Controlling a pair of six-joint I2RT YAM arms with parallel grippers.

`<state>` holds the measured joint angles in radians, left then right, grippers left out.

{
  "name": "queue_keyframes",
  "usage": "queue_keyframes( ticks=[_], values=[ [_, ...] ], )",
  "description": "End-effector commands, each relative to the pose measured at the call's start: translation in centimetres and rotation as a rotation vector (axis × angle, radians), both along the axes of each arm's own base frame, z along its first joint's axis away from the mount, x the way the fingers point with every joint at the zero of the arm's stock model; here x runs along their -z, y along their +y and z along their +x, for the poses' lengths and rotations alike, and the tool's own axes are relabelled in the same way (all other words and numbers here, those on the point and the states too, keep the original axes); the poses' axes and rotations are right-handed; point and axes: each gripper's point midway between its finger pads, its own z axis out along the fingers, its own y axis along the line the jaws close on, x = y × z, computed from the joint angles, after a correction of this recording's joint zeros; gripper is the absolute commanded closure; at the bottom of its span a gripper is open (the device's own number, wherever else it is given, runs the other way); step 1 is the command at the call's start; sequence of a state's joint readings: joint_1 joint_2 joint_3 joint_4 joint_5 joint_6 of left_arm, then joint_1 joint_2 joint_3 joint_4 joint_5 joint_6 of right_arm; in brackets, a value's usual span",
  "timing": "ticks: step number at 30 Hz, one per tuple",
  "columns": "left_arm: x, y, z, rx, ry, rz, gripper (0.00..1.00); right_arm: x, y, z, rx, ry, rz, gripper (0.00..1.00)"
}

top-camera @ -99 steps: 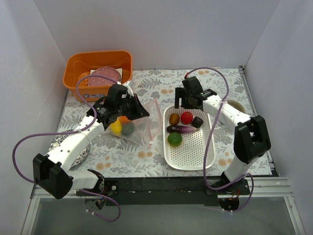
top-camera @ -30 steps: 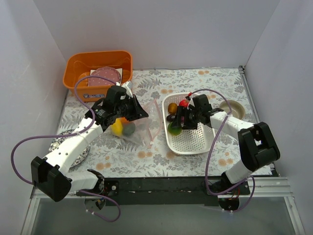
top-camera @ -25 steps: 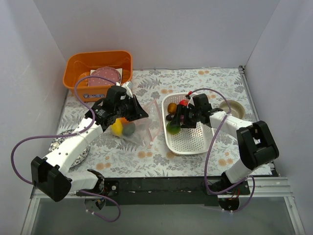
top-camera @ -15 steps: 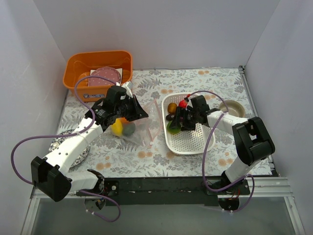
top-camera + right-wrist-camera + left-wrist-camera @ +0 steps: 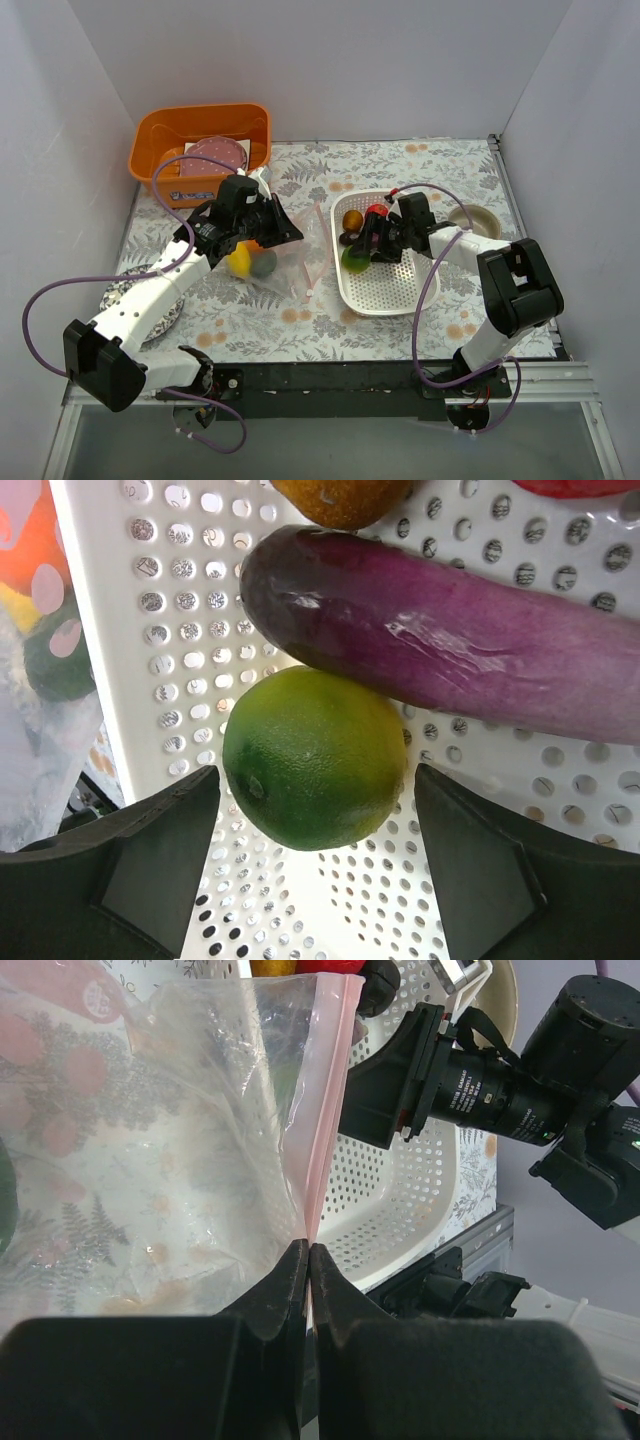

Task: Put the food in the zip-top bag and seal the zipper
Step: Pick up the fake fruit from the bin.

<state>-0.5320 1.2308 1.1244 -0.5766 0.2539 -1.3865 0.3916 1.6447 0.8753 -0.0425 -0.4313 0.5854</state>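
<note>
Far left of the worktop point(image 5: 400, 165): grey speckled plate point(image 5: 118, 288), mostly tucked under the left arm, so only bits of the rim show.
orange bin point(image 5: 160, 135): back left corner, with a pink speckled plate point(image 5: 212, 157) in it. A purple cable crosses over it.
left hand point(image 5: 307, 1250): clenched tight, pinching the zipper point(image 5: 330, 1100) at one end. The wrist cam shows the pink strip running straight away from the fingertips.
zip-top bag point(image 5: 180, 1160): hangs from that pinch, just left of the basket, crinkly and see-through. Its lower end lies on the worktop.
food in the bag: a yellow piece point(image 5: 238, 262) and a dark green piece point(image 5: 263, 262) side by side, plus an orange piece point(image 5: 255, 243) mostly hidden behind the hand. Can't make out more through the plastic.
white basket point(image 5: 385, 290): right of centre, perforated, right rim partly hidden by the right arm.
food in the basket: brown-orange piece point(image 5: 340, 498) cut off at the top of the wrist view, red apple point(image 5: 377, 211), eggplant point(image 5: 450, 645) lying across, and a green fruit point(image 5: 315, 755) touching it.
right hand point(image 5: 368, 245): released, jaws wide, one finger either side of the green fruit. Gaps look razor thin, so contact is hard to call.
far right: beige bowl point(image 5: 478, 215), partly covered by the right arm.
</note>
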Motion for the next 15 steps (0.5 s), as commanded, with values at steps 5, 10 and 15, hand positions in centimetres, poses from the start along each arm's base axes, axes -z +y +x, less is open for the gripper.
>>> queue_keyframes(
  ticks=[5,10,15],
  values=[
    [-0.31,0.13,-0.47,0.018,-0.003,-0.004,1.00,0.12,0.68,0.03,0.000,0.014,0.076,0.14],
    [-0.20,0.22,-0.54,0.014,-0.001,-0.004,1.00,0.14,0.68,-0.25,0.002,0.015,0.089,0.23],
    [-0.12,0.16,-0.54,0.015,0.001,-0.006,1.00,0.49,0.43,-0.59,0.002,0.021,0.078,0.36]
  ],
)
